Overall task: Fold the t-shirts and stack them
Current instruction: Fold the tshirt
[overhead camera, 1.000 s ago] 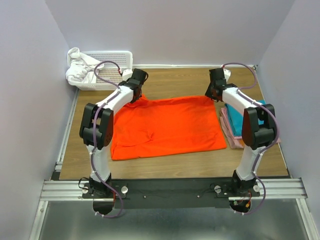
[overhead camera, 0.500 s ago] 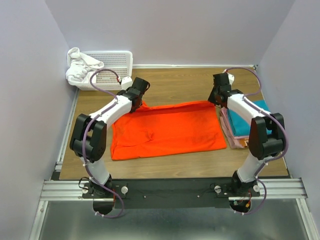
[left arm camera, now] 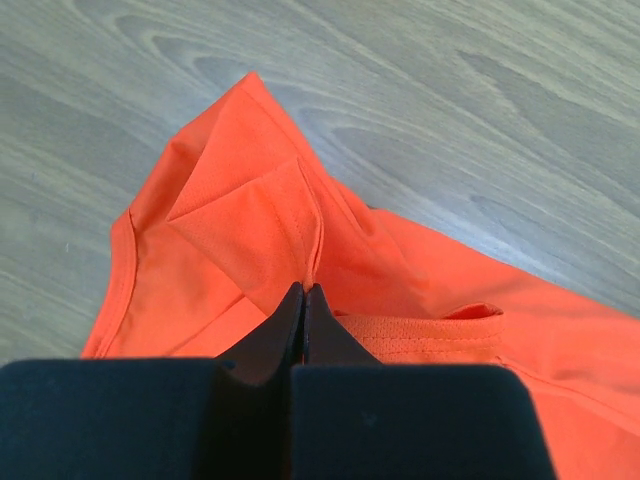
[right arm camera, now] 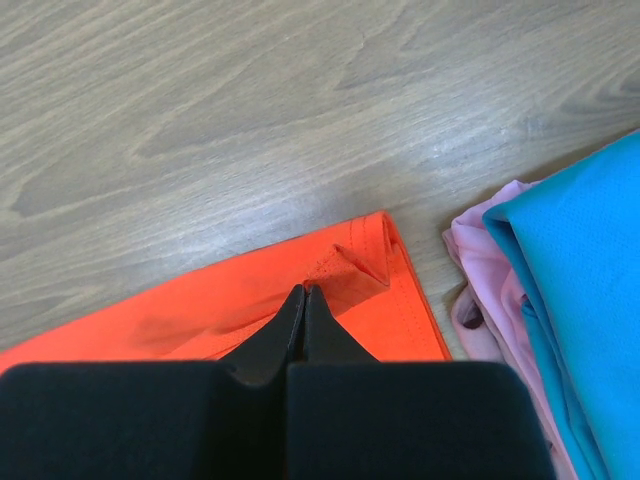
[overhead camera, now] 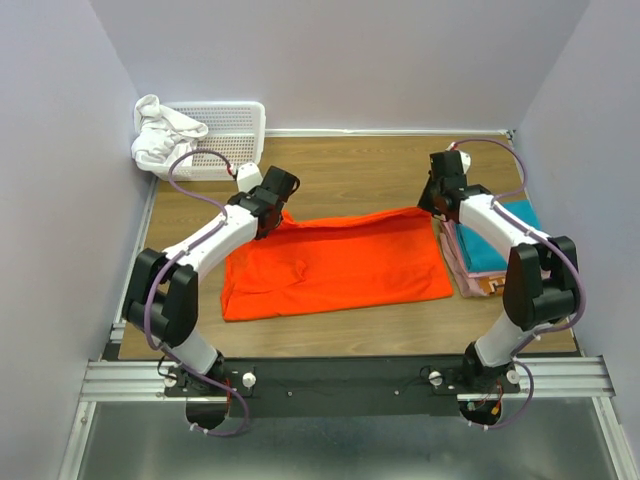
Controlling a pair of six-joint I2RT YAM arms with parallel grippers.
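Orange t-shirt (overhead camera: 340, 262): one, plain bright orange, spread on the wooden bench (overhead camera: 350, 170) between the two arms. The near part lies flat. The far edge is drawn up at both far corners and runs in a shallow line between them. In the left wrist view the cloth (left arm camera: 250, 230) rises in a peaked fold towards the fingertips, with a ribbed band visible just to their right. In the right wrist view a hemmed corner (right arm camera: 340, 280) is turned up in a small triangular flap.

Left end effector (overhead camera: 283, 212): at the far left corner of the orange t-shirt. The jaws are pressed together with a pinch of orange cloth caught at the tips (left arm camera: 305, 292).

Right end effector (overhead camera: 432, 205): at the far right corner of the orange t-shirt. The jaws are pressed together on the hem, with cloth gripped at the tips (right arm camera: 303, 292).

Folded stack: at the right edge of the bench, just beside the orange t-shirt.
- Teal t-shirt (overhead camera: 492, 240) (right arm camera: 580, 270) on top.
- Pink t-shirt (overhead camera: 456, 256) (right arm camera: 480, 295) beneath it, showing along the left side.
- A patterned piece (overhead camera: 490, 286) shows at the near end. Its print is too small to make out.

White basket (overhead camera: 228, 122): perforated plastic, at the far left corner of the bench.

White cloth (overhead camera: 160, 138): crumpled, draped over the left end of the basket.
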